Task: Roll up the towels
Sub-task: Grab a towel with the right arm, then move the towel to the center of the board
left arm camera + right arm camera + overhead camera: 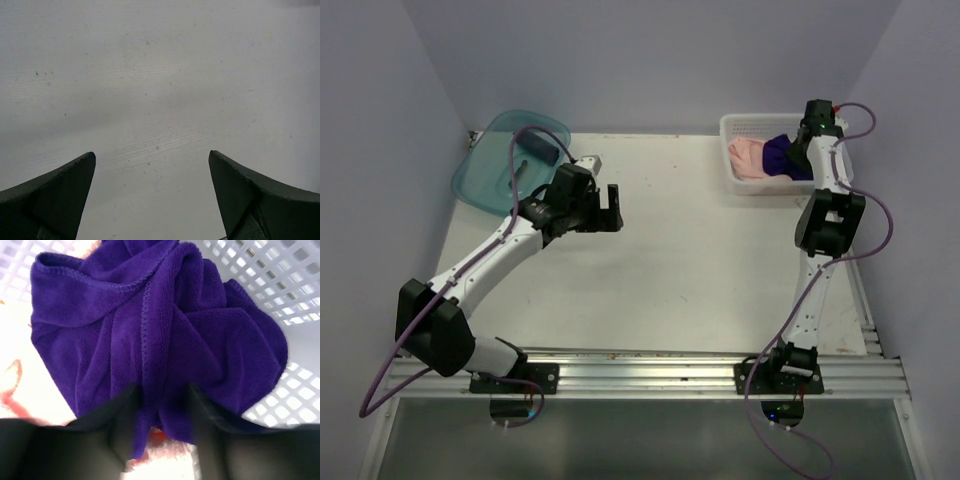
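A deep purple towel (165,315) lies crumpled in a white mesh basket (280,270) at the table's far right, partly on top of a pale pink towel (30,390). From above, the purple towel (782,155) sits to the right of the pink towel (748,155) inside the basket (740,120). My right gripper (162,390) reaches down into the basket (798,150), its fingers closing around a fold of the purple towel. My left gripper (610,205) hovers wide open over the bare table (150,75), nothing between its fingers (152,157).
A translucent teal bin (485,190) leans at the far left corner, just behind the left arm. Pale walls close in the table on the left, back and right. A metal rail (650,370) runs along the near edge.
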`<move>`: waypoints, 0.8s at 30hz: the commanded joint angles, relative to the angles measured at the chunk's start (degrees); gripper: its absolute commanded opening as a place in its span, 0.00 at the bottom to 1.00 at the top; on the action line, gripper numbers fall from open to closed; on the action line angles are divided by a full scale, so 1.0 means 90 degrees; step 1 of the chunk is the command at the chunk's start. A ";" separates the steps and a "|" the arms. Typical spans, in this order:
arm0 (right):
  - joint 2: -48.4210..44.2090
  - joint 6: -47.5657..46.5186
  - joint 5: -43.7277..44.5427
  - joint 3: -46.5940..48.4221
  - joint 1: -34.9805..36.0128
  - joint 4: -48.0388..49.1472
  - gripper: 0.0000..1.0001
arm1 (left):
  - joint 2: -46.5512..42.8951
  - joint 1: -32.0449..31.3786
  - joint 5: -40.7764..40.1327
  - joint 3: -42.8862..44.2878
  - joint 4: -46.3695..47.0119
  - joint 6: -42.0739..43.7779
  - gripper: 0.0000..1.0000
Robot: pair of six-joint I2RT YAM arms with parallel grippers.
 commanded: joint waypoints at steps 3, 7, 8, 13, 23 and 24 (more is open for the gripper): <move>0.0052 0.0094 -0.0572 0.0451 -0.0085 0.0280 0.14 | -0.0178 -0.0016 -0.0124 -0.0088 -0.0120 -0.0169 0.99; -0.0774 0.0152 -0.0797 -0.0094 -0.0086 0.0767 0.00 | -0.0207 -0.0016 -0.0114 -0.0079 -0.0081 -0.0218 0.99; -0.1039 0.0162 -0.0846 -0.0521 -0.0086 0.1049 0.00 | -0.0207 -0.0006 -0.0114 -0.0079 -0.0071 -0.0218 0.99; -0.2718 0.0046 -0.0944 -0.2181 0.0099 0.1861 0.00 | -0.0266 -0.0016 -0.0124 -0.0020 -0.0042 -0.0199 0.99; -0.6020 -0.0775 -0.0251 -0.4333 0.2022 0.2536 0.00 | -0.0647 0.0003 -0.0152 0.0282 -0.0129 -0.0296 0.99; -0.6312 -0.0765 -0.0270 -0.4440 0.2372 0.2507 0.00 | -0.0657 0.0013 -0.0366 0.0321 -0.0188 -0.0287 0.99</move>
